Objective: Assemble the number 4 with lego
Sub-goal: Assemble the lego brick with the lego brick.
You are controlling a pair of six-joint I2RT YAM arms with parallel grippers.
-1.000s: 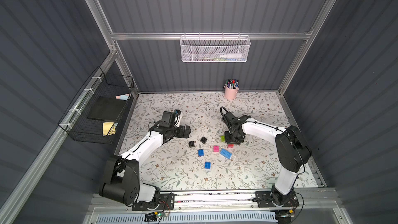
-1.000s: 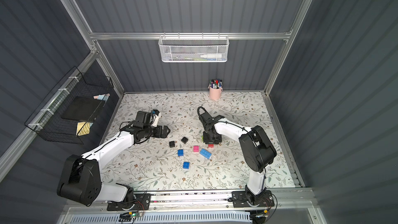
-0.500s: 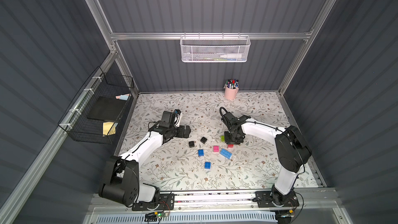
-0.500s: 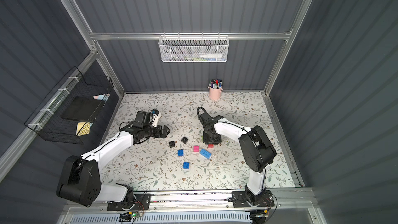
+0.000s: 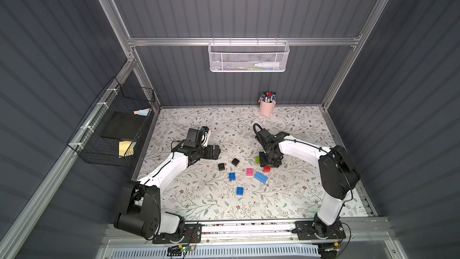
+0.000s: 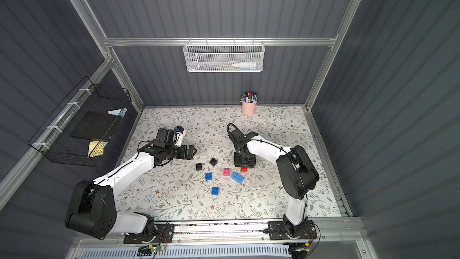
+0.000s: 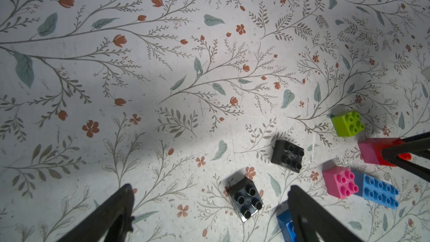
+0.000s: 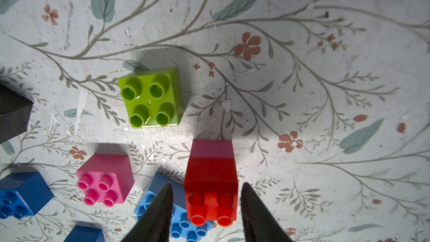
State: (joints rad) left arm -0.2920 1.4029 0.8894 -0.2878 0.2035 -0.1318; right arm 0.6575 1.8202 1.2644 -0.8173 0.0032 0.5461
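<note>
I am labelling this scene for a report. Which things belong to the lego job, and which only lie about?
Job: red-pink stack, green brick, pink brick, light blue brick, dark blue bricks, black bricks.
Lying about: pen cup, white basket, black basket.

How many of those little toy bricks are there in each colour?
Black bricks: 2
Dark blue bricks: 2
Pink bricks: 2 (one under the red)
Red brick: 1
Lime green brick: 1
Light blue brick: 1
Total: 9
</note>
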